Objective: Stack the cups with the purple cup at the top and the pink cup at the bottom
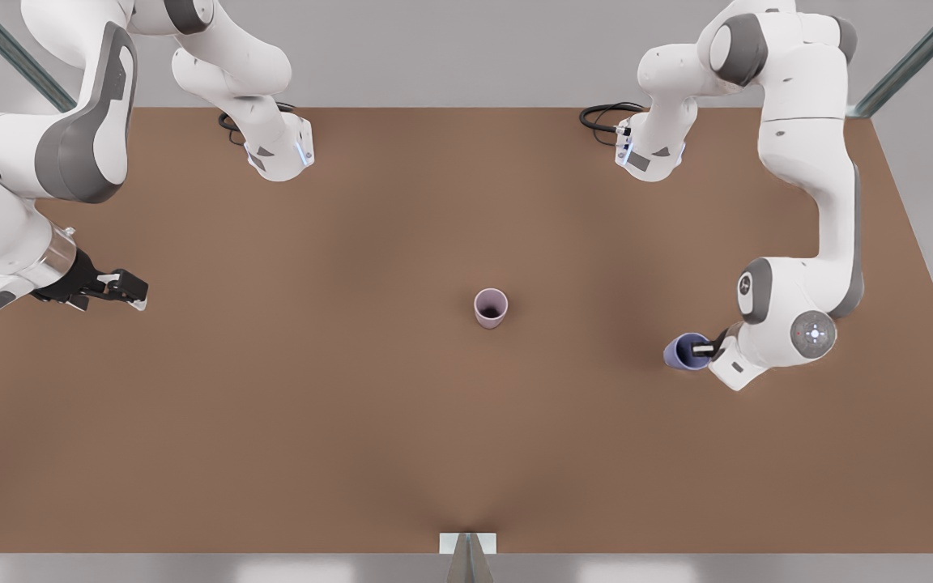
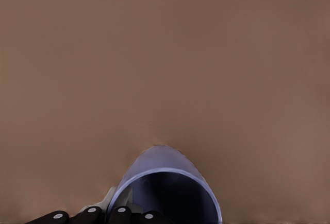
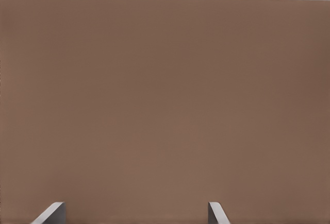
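The pink cup [image 1: 491,308] stands upright near the middle of the brown table [image 1: 313,421], mouth up, dark inside. The purple cup [image 1: 685,353] is at the front view's right, tilted, with my left gripper [image 1: 708,350] shut on its rim wall. In the left wrist view the purple cup [image 2: 165,183] shows its open mouth, and my left gripper [image 2: 117,209] pinches the rim, one finger inside and one outside. My right gripper [image 1: 131,291] waits at the front view's left, far from both cups. It is open, and its fingertips [image 3: 50,213] stand wide apart over bare table.
Both arm bases [image 1: 280,150] and their black cables [image 1: 604,121] sit along the table's far edge. A small grey bracket [image 1: 467,543] is at the middle of the near edge. Open tabletop lies between the two cups.
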`<state>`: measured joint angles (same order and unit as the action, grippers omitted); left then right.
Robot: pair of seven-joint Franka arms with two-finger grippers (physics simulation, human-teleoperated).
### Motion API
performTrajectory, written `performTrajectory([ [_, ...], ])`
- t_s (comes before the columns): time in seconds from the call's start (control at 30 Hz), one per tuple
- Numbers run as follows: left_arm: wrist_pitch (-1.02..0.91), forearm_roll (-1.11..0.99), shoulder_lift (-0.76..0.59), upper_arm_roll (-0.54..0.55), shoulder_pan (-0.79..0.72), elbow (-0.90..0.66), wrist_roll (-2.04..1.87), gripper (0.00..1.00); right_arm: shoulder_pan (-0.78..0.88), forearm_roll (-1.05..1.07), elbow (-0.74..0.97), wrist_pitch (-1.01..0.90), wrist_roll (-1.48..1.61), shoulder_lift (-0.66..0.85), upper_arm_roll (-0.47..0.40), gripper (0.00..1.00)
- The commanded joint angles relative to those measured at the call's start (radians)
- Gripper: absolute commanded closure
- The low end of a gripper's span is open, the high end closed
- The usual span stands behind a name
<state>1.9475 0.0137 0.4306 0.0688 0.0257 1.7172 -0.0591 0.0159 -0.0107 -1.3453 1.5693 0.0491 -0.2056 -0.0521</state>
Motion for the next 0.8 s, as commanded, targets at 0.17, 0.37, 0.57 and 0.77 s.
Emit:
performTrajectory([
  [0.17, -0.044, 0.074, -0.033, 0.226, 0.000, -0.013, -0.326, 0.79, -0.001, 0.000, 0.000, 0.002, -0.002, 0.000, 0.000, 0.00],
  [0.37, -0.047, 0.074, -0.038, 0.362, -0.056, -0.013, -0.562, 0.79, -0.001, 0.000, 0.000, 0.000, -0.002, 0.000, 0.000, 0.00],
  [0.57, -0.032, 0.074, -0.013, 0.411, -0.150, -0.067, -0.740, 0.79, -0.001, 0.005, 0.000, 0.002, -0.002, 0.000, 0.000, 0.00],
  [0.77, 0.030, 0.072, 0.010, 0.410, -0.242, -0.071, -0.844, 0.79, 0.001, 0.005, 0.000, 0.000, -0.002, -0.009, 0.001, 0.00],
])
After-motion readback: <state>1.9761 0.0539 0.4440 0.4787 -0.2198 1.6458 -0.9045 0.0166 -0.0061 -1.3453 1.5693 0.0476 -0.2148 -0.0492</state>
